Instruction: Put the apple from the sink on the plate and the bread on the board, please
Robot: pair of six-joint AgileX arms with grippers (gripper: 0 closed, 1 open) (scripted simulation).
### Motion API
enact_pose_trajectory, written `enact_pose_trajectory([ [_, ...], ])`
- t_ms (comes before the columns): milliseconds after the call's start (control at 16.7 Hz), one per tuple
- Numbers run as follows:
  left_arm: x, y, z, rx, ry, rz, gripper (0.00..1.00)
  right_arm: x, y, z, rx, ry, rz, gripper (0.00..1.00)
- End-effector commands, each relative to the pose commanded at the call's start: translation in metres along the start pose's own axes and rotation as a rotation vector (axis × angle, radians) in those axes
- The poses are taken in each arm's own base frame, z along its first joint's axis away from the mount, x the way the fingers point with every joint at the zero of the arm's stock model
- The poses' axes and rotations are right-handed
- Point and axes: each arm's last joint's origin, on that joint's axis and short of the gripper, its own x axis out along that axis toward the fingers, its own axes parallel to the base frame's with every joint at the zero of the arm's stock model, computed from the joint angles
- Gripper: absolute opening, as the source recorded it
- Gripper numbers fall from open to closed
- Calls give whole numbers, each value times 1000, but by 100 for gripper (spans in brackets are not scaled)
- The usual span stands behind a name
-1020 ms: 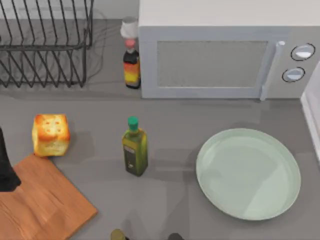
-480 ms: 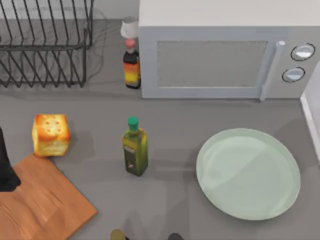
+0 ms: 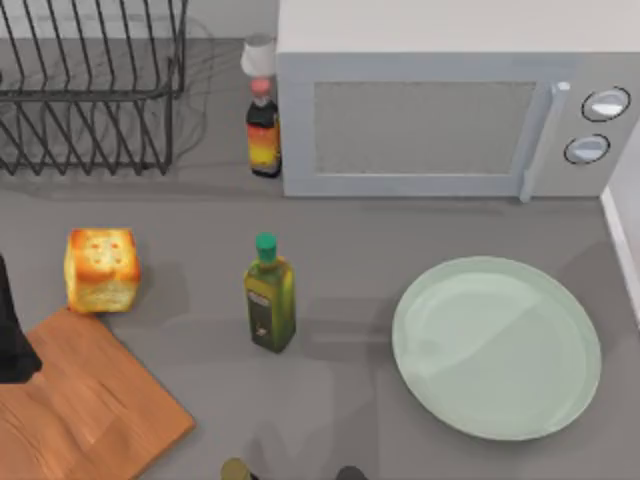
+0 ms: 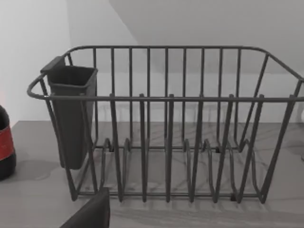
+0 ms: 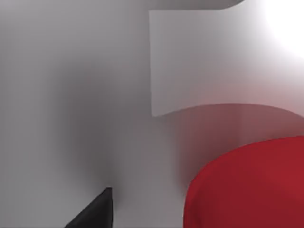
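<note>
The red apple (image 5: 247, 185) shows very close in the right wrist view, against the pale grey sink wall (image 5: 85, 95), so my right gripper is just beside it. The golden bread (image 3: 101, 270) stands on the counter at the left, touching the far corner of the wooden board (image 3: 90, 410). Empty, the pale green plate (image 3: 497, 346) lies at the right. My left arm (image 3: 10, 335) is parked at the left edge, over the board's side.
A green-capped oil bottle (image 3: 269, 297) stands between bread and plate. Behind are a microwave (image 3: 450, 110), a dark sauce bottle (image 3: 263, 125) and a wire dish rack (image 4: 166, 128) with a cutlery cup (image 4: 71, 118). A pale edge (image 3: 628, 230) lines the right border.
The pale edge at the right border looks the same, but the shadows around the plate have shifted. The bread, board, plate and left arm have not moved.
</note>
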Motion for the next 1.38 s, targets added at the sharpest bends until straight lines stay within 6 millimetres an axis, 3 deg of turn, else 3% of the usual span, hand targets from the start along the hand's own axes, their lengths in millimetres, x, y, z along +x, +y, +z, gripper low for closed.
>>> enact_pose_trajectory([
  [720, 0, 0, 0, 0, 0, 0, 100, 0, 0, 0, 0, 0, 0, 2],
  [1200, 0, 0, 0, 0, 0, 0, 100, 0, 0, 0, 0, 0, 0, 0],
  [1260, 0, 0, 0, 0, 0, 0, 100, -26, 0, 6, 5, -49, 0, 0],
  [1380, 0, 0, 0, 0, 0, 0, 100, -31, -1, 7, 5, -50, 0, 0],
])
